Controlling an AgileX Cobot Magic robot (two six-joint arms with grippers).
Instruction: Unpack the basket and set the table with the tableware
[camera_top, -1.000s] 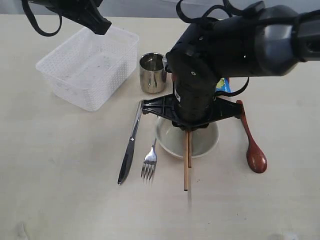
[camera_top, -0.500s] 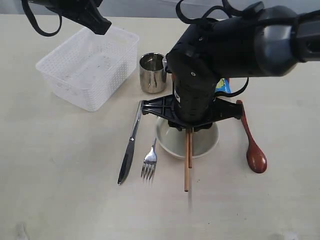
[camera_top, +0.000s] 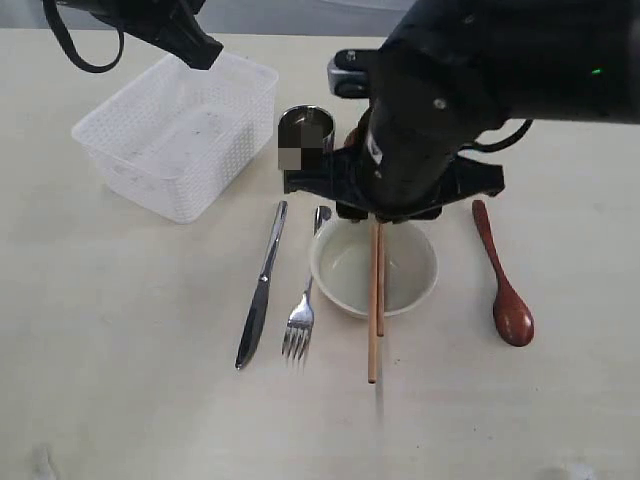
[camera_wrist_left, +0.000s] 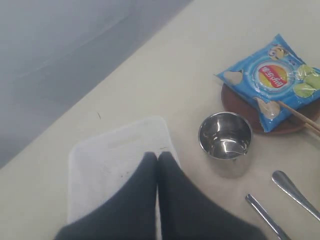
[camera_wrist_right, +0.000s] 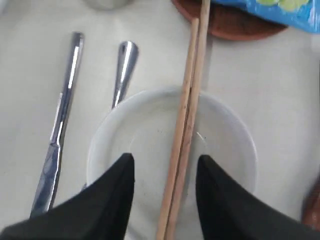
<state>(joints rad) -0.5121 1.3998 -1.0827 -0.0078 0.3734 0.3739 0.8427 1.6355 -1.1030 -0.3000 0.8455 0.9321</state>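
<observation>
Right gripper (camera_wrist_right: 165, 165) over chopsticks (camera_wrist_right: 187, 115) across bowl (camera_wrist_right: 145, 125)

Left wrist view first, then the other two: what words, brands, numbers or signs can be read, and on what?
Blue chip bag: white lettering in a round red-and-yellow logo, too blurred to read.
Steel cup, basket, bowl: no text visible.

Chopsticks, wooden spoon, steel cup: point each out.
chopsticks (camera_top: 375, 300), exterior view, middle of the shafts.
wooden spoon (camera_top: 513, 321), exterior view, rounded head.
steel cup (camera_wrist_left: 225, 137), left wrist view, inside the open top.
</observation>
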